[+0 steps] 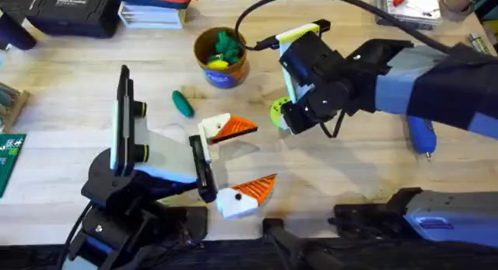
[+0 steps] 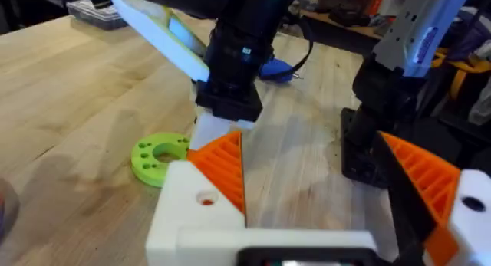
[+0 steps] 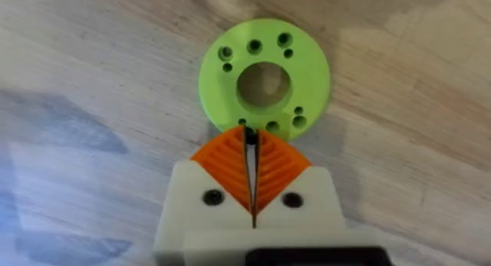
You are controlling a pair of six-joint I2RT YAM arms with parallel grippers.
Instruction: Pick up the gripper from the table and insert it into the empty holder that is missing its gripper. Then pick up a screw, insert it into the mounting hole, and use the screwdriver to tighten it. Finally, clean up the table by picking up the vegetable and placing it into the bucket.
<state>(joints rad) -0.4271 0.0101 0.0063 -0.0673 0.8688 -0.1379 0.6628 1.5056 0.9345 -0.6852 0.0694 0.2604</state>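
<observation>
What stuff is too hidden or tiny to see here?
Overhead: the screwdriver is mostly hidden under the right arm.
Overhead: the green disc is mostly covered by the right pincer.
Right wrist: a dark sliver at the pincer tips is too small to name.

Bright, even light, soft shadows on the table (image 1: 78, 91); close parts blurred.

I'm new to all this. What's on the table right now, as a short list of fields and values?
Right gripper: shut, tips at the rim of the green disc
Left gripper: open, holding nothing
Screwdriver: lying on the table, partly under the right arm
Vegetable: on the table, beside the bucket
Bucket contents: green and yellow toys
</observation>
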